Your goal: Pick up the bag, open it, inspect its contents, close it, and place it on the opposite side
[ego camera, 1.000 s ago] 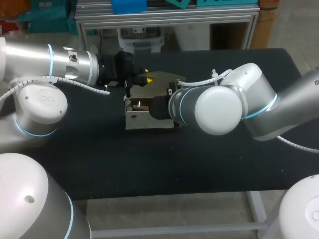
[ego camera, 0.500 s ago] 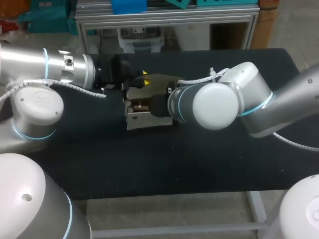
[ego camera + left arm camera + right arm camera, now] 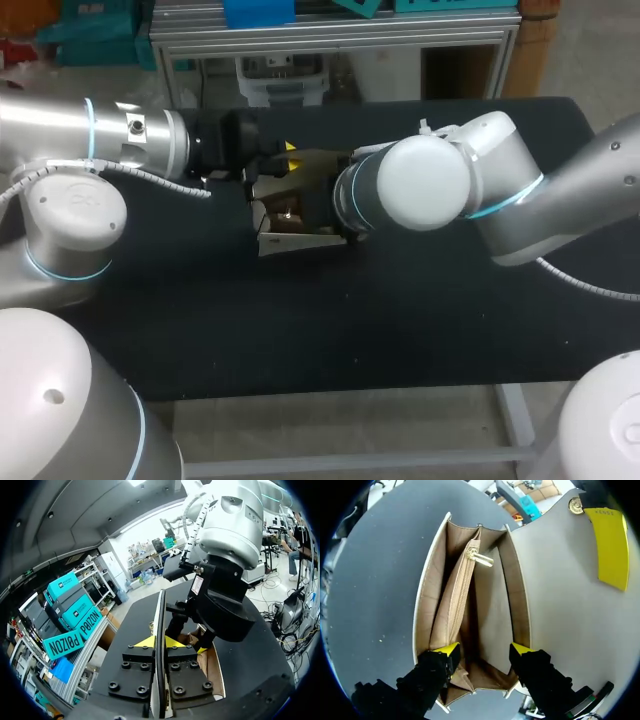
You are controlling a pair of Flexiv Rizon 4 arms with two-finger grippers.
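Note:
A pale grey bag (image 3: 298, 228) stands on the black table (image 3: 300, 320), its mouth open. The right wrist view looks into its tan lining (image 3: 492, 610), where a zipped middle pocket shows a gold zip pull (image 3: 483, 560). The raised flap (image 3: 560, 575) runs edge-on between the fingers of my left gripper (image 3: 159, 642), which is shut on it; one of that gripper's yellow pads (image 3: 611, 545) lies against the flap near the gold clasp (image 3: 576, 505). My right gripper (image 3: 482, 651) hangs open over the bag's mouth, holding nothing. In the head view my right forearm (image 3: 420, 195) hides its fingers.
Bare black tabletop surrounds the bag in front and on both sides. The table's near edge (image 3: 330, 392) runs along the front. My two arms meet over the bag at the table's far middle.
My right gripper has gone from shut to open above the bag's mouth. The right arm shifted slightly back and left, and the bag tipped a little. The left gripper kept hold of the flap.

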